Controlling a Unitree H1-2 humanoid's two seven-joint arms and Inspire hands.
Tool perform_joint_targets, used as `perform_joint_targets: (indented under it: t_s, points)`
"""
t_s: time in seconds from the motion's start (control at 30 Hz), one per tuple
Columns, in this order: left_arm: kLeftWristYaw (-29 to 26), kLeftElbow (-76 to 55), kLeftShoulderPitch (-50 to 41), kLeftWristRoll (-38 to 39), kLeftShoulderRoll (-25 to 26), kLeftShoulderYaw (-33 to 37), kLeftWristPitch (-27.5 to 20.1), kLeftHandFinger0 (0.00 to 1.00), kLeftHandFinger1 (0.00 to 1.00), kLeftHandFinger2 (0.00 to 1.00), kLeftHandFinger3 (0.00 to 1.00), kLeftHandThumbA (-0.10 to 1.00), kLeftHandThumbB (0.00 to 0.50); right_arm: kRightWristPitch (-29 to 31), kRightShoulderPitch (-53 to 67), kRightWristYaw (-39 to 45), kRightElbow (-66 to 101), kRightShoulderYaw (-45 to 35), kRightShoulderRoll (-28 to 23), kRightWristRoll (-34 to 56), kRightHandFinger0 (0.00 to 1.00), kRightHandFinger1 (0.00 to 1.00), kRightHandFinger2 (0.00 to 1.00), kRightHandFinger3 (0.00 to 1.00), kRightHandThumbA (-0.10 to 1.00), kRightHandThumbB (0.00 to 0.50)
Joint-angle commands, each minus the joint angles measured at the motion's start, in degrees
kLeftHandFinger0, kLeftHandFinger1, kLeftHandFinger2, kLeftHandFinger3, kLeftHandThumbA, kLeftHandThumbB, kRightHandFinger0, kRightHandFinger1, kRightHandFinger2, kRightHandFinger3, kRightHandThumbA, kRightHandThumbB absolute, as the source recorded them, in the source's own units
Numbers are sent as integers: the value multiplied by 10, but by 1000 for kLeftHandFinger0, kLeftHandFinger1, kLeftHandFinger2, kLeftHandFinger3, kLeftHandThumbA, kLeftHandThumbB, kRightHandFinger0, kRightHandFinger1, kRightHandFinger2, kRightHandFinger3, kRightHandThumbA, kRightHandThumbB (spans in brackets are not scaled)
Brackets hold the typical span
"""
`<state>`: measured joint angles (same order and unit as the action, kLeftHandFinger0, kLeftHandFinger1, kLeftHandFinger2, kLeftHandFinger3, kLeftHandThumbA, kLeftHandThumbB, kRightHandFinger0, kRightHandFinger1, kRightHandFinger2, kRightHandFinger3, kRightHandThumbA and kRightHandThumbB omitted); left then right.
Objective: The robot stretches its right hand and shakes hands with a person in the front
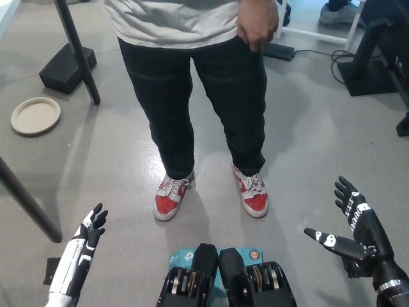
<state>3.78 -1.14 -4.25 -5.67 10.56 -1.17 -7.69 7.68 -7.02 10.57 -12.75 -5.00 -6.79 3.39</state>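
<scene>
R hand (354,230) fingers spread, empty, bare floor (307,160) between it & person (204,96); L hand (80,252) low, open.

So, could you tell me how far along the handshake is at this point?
Early. Done: the person stands in front. In hand: the right hand is raised at lower right, fingers spread, holding nothing. Left: no contact yet, since the person's hand is up by their waist, well apart. The left hand rests at lower left.

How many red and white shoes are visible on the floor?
2: one red and white shoe at the picture's left of centre, the other red and white shoe to its right, both worn by the person in black trousers. None seems hidden.
</scene>
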Motion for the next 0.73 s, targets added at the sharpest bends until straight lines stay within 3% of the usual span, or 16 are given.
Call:
perform_joint_targets:
  t_s: [0.0, 0.3, 0.7]
  points:
    - [1, -8, 6, 9, 7, -4, -16, 1000, 1000, 1000, 1000, 1000, 139, 46, -13, -10, 2, 7, -11, -15, 1000, 1000, 1000, 1000, 1000, 161]
    - [3, -8, 4, 14, 9, -5, -13, 1000, 1000, 1000, 1000, 1000, 137, 50, -11, -28, 4, 16, -11, -41, 1000, 1000, 1000, 1000, 1000, 160]
    - [4, -16, -5, 13, 9, -4, -5, 1000, 1000, 1000, 1000, 1000, 153, 38, 0, -40, 13, 23, -16, -65, 1000, 1000, 1000, 1000, 1000, 203]
